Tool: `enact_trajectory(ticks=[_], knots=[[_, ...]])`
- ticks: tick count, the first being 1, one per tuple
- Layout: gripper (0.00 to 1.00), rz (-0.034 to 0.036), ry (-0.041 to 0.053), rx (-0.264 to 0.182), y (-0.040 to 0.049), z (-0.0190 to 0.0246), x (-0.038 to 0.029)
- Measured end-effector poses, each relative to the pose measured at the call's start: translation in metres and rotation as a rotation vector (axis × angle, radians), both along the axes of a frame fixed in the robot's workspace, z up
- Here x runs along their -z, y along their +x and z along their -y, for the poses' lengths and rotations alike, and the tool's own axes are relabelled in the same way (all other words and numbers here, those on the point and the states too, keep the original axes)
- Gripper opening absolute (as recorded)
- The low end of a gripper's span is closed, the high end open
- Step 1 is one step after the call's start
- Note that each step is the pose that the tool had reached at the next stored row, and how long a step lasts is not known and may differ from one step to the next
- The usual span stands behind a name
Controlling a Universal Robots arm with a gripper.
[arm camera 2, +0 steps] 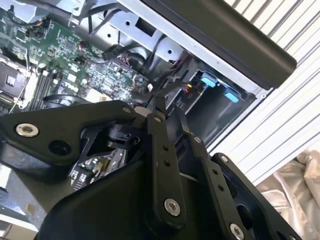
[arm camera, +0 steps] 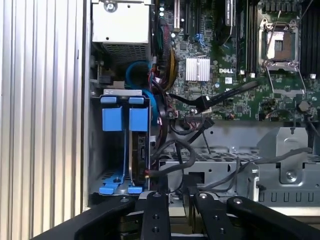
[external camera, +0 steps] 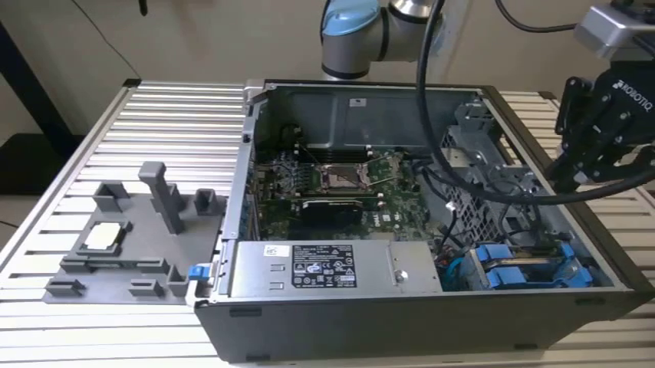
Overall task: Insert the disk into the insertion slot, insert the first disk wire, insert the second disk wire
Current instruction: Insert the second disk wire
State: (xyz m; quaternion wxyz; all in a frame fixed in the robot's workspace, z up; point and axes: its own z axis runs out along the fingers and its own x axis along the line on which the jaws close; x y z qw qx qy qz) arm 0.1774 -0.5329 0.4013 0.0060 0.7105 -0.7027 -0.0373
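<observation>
The disk [arm camera: 137, 150] stands on edge in the insertion slot [arm camera: 120, 92], its blue carrier tabs [external camera: 517, 270] showing at the case's near right corner. The same tabs [arm camera 2: 207, 80] appear in the second wrist view. A black wire with a red tip [arm camera: 148, 173] lies against the disk's end; I cannot tell if it is plugged in. Another black wire with a flat plug [arm camera: 205, 102] hangs over the motherboard. My gripper [external camera: 576, 182] hovers above the case's right wall. In both wrist views its fingers [arm camera 2: 162, 150] stand slightly apart, with nothing visible between them.
The open computer case [external camera: 409, 337] lies on a slatted metal table [external camera: 153, 115]. Inside are the motherboard [external camera: 338, 184], a silver power supply [external camera: 327, 268] and a perforated grey drive cage [external camera: 486, 165]. A thick black cable [external camera: 435, 130] loops across the case. A grey fixture [external camera: 123, 245] sits at the exterior view's left.
</observation>
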Motion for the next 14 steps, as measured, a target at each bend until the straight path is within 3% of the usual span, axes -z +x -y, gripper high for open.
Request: enact_trajectory(ticks=[3, 6, 10, 14], knots=[[0.27, 0.0, 0.0, 0.0, -0.0026, -0.0099, 0.0003], [0.27, 0.0001, 0.0001, 0.0, -0.0067, -0.0165, 0.0005], [0.27, 0.0046, 0.0, 0.001, -0.0212, -0.0186, 0.0013], [0.27, 0.0158, 0.0, 0.001, -0.0394, -0.0187, 0.0028]])
